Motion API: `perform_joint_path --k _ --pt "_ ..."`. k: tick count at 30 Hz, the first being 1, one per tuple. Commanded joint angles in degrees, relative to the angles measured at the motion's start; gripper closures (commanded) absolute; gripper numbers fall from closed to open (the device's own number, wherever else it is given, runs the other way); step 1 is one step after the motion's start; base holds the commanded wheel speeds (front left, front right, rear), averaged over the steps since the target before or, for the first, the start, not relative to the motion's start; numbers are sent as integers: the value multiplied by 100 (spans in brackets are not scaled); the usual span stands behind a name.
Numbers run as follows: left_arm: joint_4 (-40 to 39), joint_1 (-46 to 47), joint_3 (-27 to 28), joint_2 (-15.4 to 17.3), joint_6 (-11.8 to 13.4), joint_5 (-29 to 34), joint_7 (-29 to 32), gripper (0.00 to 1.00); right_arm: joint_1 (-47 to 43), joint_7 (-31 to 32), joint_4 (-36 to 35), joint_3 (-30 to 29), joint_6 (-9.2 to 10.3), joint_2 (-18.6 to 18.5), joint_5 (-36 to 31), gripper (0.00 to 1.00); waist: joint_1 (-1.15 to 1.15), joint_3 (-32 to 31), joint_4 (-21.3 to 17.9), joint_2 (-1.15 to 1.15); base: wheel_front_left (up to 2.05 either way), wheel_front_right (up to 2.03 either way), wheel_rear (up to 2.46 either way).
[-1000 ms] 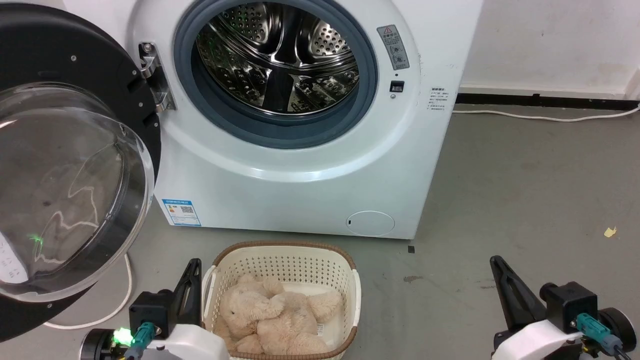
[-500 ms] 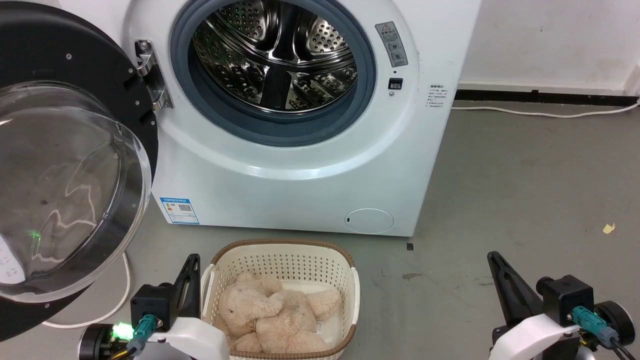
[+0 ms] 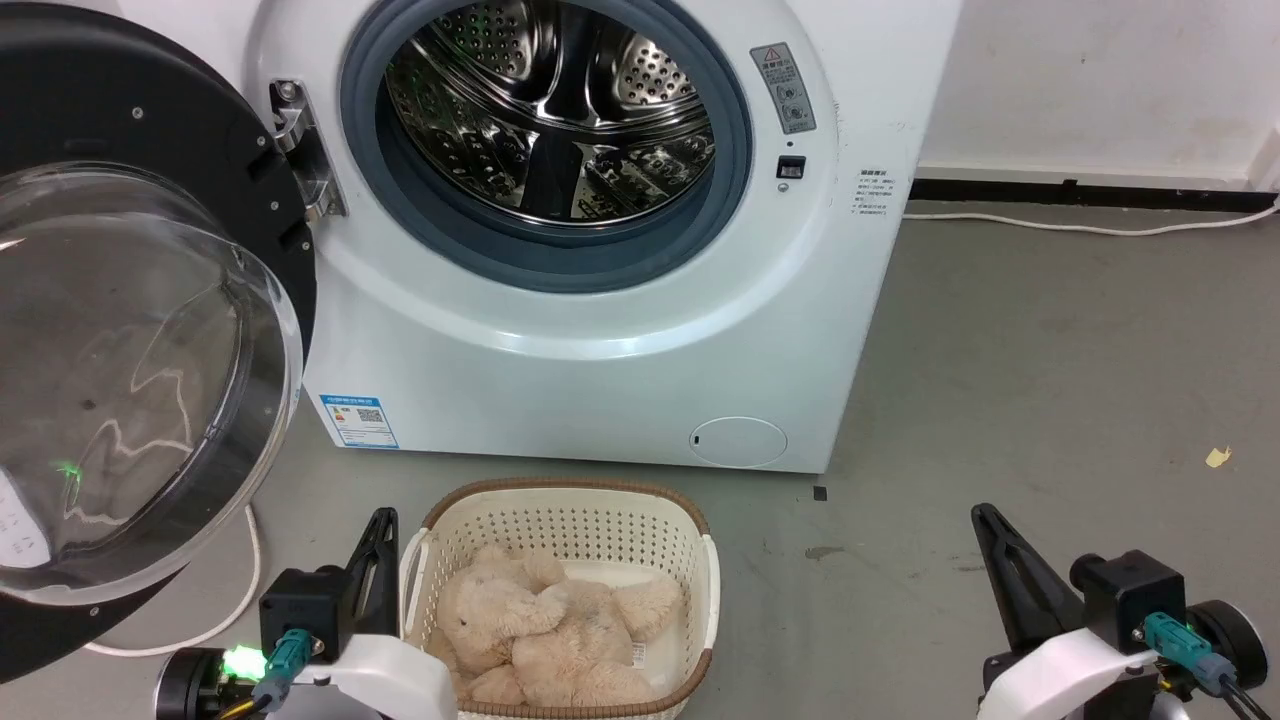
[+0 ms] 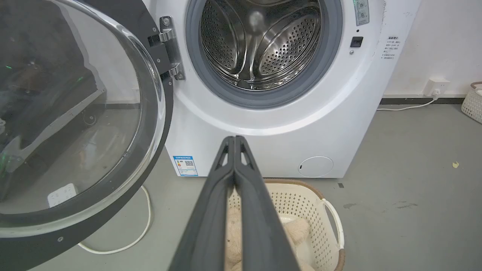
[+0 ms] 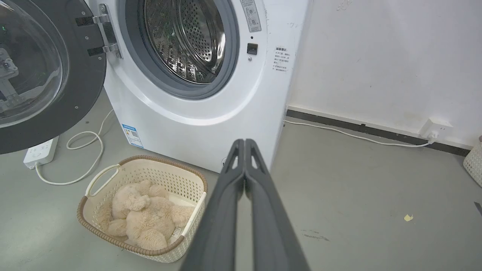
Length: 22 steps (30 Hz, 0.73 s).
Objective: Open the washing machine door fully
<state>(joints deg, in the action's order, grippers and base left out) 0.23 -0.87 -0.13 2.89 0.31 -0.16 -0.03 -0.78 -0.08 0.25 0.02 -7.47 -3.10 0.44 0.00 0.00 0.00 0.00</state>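
Head view, L to R: door [image 3: 140,330] stands wide open at far left, hung on its hinge [image 3: 305,150], glass bowl bulging toward the cam. Left gripper [image 3: 382,530] sits low, just beside the left rim of the basket [image 3: 570,490], fingers pressed together. Washer [image 3: 600,330] is at centre w/ its drum [image 3: 550,110] exposed (perforated steel, grey ring round it). Basket is on the floor [image 3: 1050,380] in front of the washer, w/ a plush toy [image 3: 550,630] lying in it. Right gripper [image 3: 990,525] sits low at right, well apart from the basket, fingers pressed together too. A cord [image 3: 1080,235] runs along the wall base.
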Motion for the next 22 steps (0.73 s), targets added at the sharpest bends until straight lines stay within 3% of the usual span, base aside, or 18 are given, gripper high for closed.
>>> perform_joint_path --k 1,22 --pt "-23 87 13 -2 -31 16 3 100 78 8 -25 -2 -2 23 -44 100 0 0 0 0 0 0 0" --pt "-23 87 13 -2 -31 16 3 100 78 8 -25 -2 -2 23 -44 100 0 0 0 0 0 0 0"
